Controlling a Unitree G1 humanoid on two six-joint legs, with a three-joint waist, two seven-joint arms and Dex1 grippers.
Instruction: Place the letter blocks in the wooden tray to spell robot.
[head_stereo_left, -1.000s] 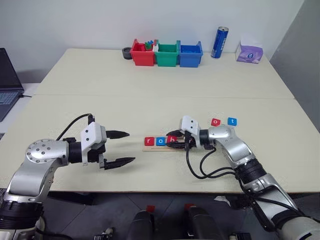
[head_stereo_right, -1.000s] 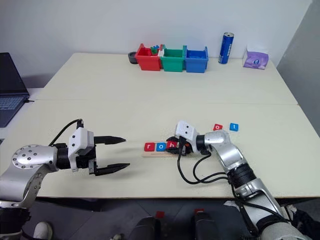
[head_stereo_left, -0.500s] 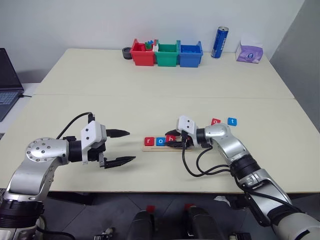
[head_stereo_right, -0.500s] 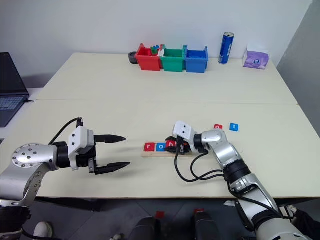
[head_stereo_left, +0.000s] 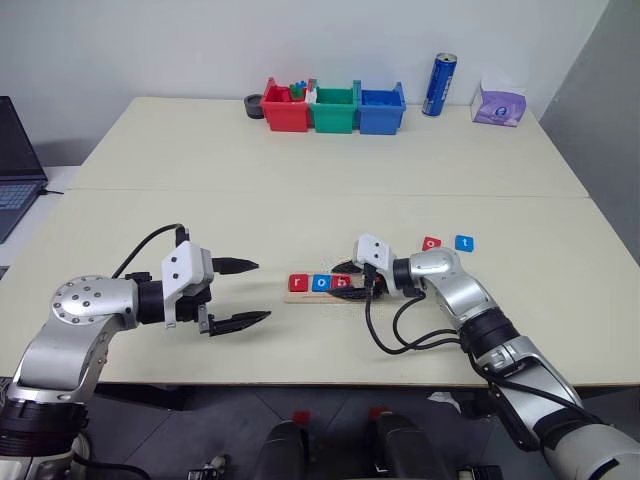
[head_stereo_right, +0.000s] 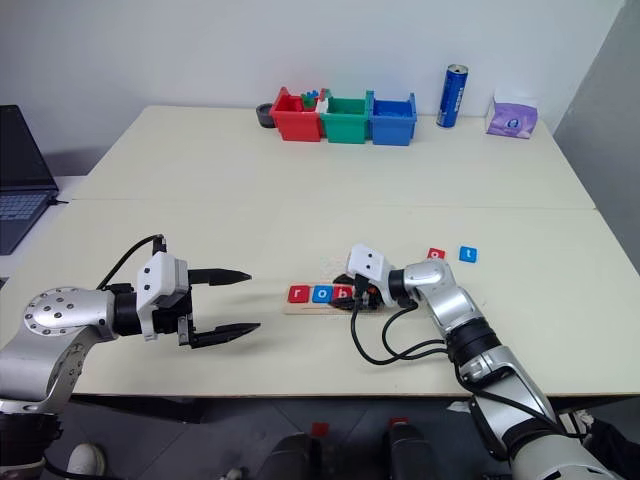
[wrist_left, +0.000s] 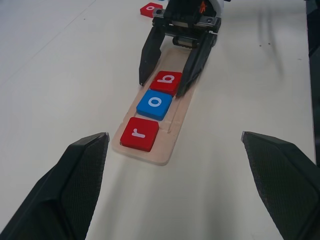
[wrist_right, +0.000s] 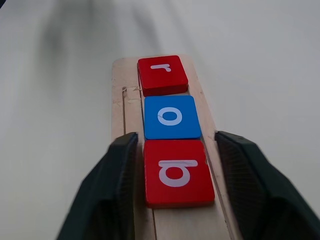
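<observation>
- Surveying head views: wooden tray at table centre holds r, o, b; red o tile and blue t tile lie loose beyond.
- Left wrist view: left gripper gapes wide, empty.
- Right wrist view: right gripper straddles b tile, parted. Advice: withdraw straight, avoiding nudges.

Pale wooden tray — red r tile, blue o tile, red b tile — white letters.
</observation>
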